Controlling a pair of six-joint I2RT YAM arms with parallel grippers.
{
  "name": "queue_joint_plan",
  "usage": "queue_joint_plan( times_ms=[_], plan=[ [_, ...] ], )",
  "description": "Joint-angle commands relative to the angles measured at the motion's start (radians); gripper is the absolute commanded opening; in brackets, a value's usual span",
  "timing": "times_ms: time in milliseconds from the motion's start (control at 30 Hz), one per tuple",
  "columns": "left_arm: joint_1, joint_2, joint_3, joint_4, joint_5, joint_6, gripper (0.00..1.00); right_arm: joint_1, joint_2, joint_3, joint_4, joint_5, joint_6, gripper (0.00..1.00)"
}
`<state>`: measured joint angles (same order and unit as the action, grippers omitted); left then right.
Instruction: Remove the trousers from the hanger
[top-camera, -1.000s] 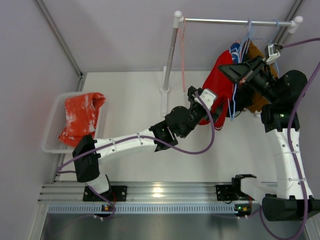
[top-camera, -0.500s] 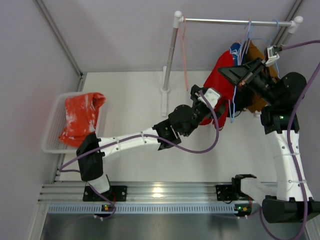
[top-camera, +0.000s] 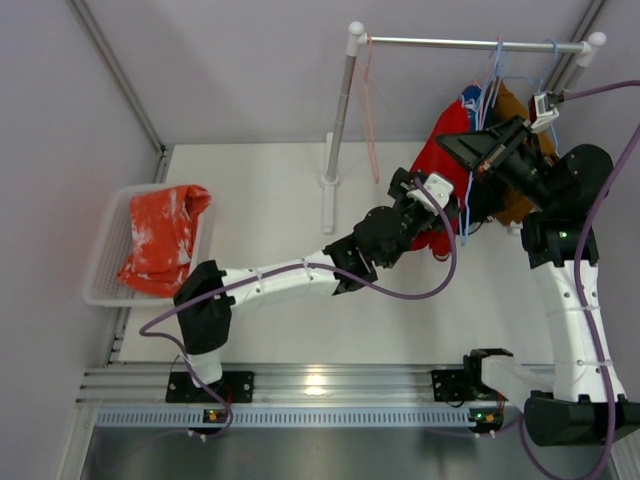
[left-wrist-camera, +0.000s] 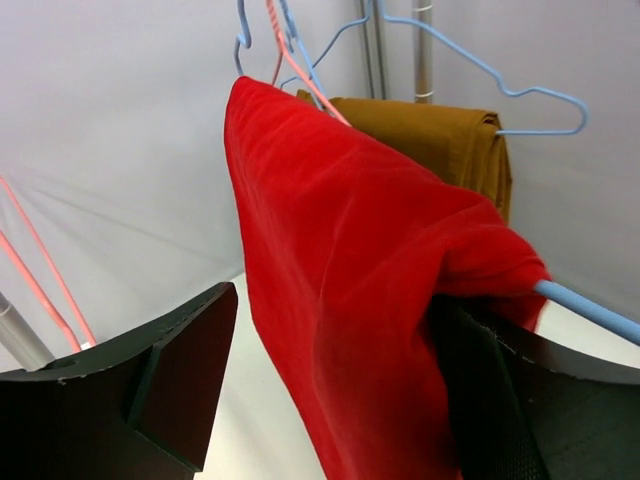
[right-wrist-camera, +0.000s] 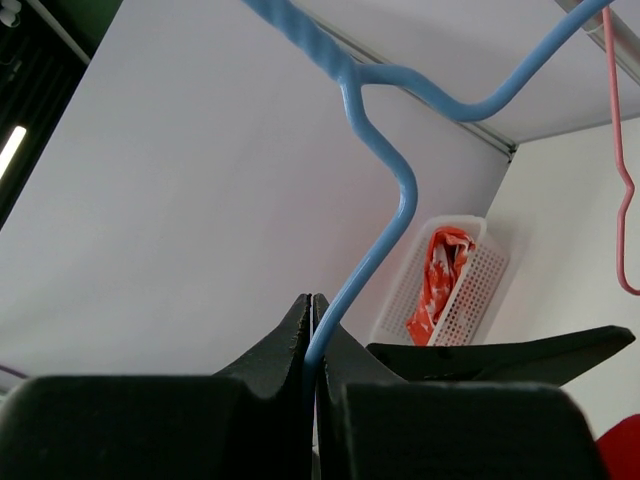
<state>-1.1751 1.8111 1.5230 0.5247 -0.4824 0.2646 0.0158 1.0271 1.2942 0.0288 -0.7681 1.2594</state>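
Observation:
Red trousers (top-camera: 447, 150) hang over a blue hanger (top-camera: 492, 75) on the rack rail (top-camera: 470, 43). In the left wrist view the red trousers (left-wrist-camera: 340, 250) fill the gap between my left gripper's (left-wrist-camera: 335, 325) wide-open jaws, and the right finger (left-wrist-camera: 500, 400) touches the cloth. Brown trousers (left-wrist-camera: 430, 140) hang behind on another blue hanger (left-wrist-camera: 540, 97). My left gripper (top-camera: 428, 197) sits at the red cloth's side edge. My right gripper (right-wrist-camera: 312, 305) is shut on the blue hanger's wire (right-wrist-camera: 385, 230), up by the garments (top-camera: 482, 150). Orange-red speckled trousers (top-camera: 160, 235) lie in the basket.
A white basket (top-camera: 100, 270) stands at the table's left edge and shows in the right wrist view (right-wrist-camera: 470, 290). The rack's upright pole (top-camera: 338, 120) stands mid-table. An empty pink hanger (top-camera: 368, 100) hangs near it. A blue-and-white garment (top-camera: 470, 98) hangs behind the red one.
My left arm has moved slightly, bringing its open gripper onto the red trousers. The right arm has hardly moved and keeps hold of the hanger.

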Motion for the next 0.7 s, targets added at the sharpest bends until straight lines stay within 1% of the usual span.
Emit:
queue_joint_plan(
  times_ms=[0, 100, 133, 200, 233, 333, 367, 433, 467, 567, 600, 667],
  plan=[
    [0.041, 0.036, 0.052, 0.035, -0.071, 0.018, 0.80, 0.012, -0.073, 0.089, 0.140, -0.017, -0.015, 0.00],
    [0.061, 0.045, 0.052, 0.038, -0.067, 0.016, 0.73, 0.012, -0.073, 0.094, 0.131, -0.017, -0.015, 0.00],
    [0.066, 0.047, 0.051, 0.055, -0.067, 0.019, 0.68, 0.013, -0.073, 0.094, 0.129, -0.019, -0.020, 0.00],
    [0.081, 0.048, 0.048, 0.064, -0.050, 0.021, 0.62, 0.013, -0.075, 0.097, 0.123, -0.017, -0.020, 0.00],
    [0.084, 0.048, 0.046, 0.072, -0.038, 0.024, 0.57, 0.012, -0.073, 0.099, 0.122, -0.019, -0.020, 0.00],
    [0.097, 0.047, 0.042, 0.096, 0.008, 0.035, 0.48, 0.013, -0.071, 0.103, 0.117, -0.017, -0.022, 0.00],
    [0.100, 0.045, 0.040, 0.110, 0.033, 0.038, 0.39, 0.013, -0.073, 0.105, 0.115, -0.017, -0.022, 0.00],
    [0.103, 0.044, 0.043, 0.121, 0.056, 0.041, 0.28, 0.013, -0.071, 0.108, 0.111, -0.019, -0.025, 0.00],
    [0.104, 0.037, 0.045, 0.130, 0.071, 0.047, 0.17, 0.013, -0.070, 0.109, 0.105, -0.019, -0.028, 0.00],
    [0.106, 0.018, 0.045, 0.135, 0.090, 0.056, 0.03, 0.010, -0.068, 0.109, 0.082, -0.019, -0.052, 0.00],
    [0.106, 0.007, 0.042, 0.133, 0.102, 0.065, 0.00, 0.010, -0.068, 0.106, 0.073, -0.019, -0.070, 0.00],
    [0.106, -0.025, 0.034, 0.129, 0.116, 0.074, 0.00, 0.007, -0.071, 0.097, 0.048, -0.019, -0.092, 0.00]
  ],
)
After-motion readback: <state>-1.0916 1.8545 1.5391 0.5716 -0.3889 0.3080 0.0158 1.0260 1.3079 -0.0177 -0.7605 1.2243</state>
